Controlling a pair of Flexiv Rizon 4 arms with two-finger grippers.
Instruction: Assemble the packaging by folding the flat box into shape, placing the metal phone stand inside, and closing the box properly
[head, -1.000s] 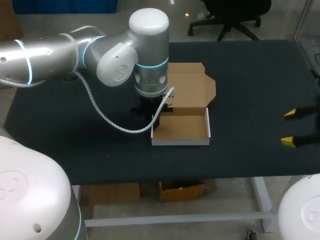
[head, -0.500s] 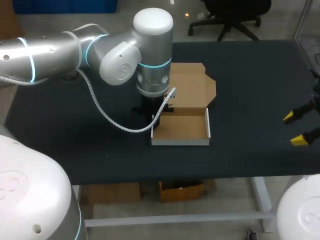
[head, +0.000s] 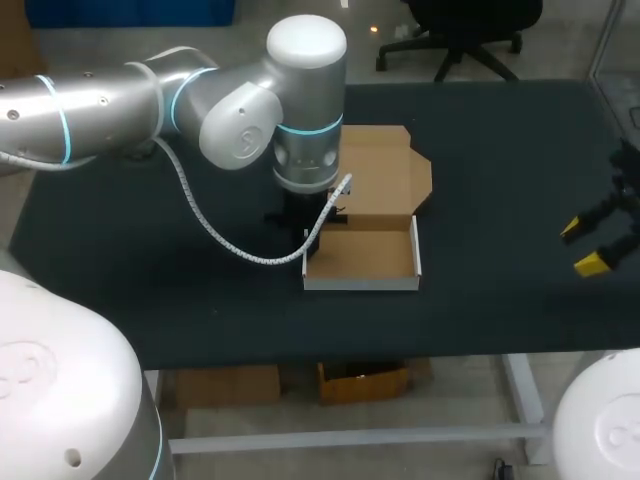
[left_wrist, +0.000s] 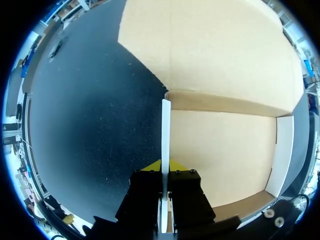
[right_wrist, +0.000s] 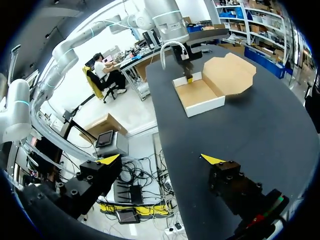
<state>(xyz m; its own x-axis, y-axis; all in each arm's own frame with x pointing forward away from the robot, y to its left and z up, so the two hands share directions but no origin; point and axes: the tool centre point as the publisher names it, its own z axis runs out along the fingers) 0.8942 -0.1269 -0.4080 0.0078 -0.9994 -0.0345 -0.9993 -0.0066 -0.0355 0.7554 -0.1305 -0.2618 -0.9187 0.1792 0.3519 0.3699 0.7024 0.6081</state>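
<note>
The left gripper (left_wrist: 165, 167) was clamped across the upright left wall (left_wrist: 165, 131) of the box (head: 362, 256), which sat at the middle of the table (head: 500, 150) with its lid (head: 385, 178) flat on the far side. The right gripper (head: 582, 247), spread wide, hung well apart to the box's right. The left arm was the nearer one.

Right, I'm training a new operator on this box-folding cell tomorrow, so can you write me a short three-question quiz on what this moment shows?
1. Fill in one word: the lid of the box is ___.
2. Which part of the box is the left tool shut on? A) the lid B) a side wall C) the front wall
3. True or false: the right tool is shut on a part of the box.

Key: 1 open; 2 B; 3 false, it is open, empty and well away from the box.
</note>
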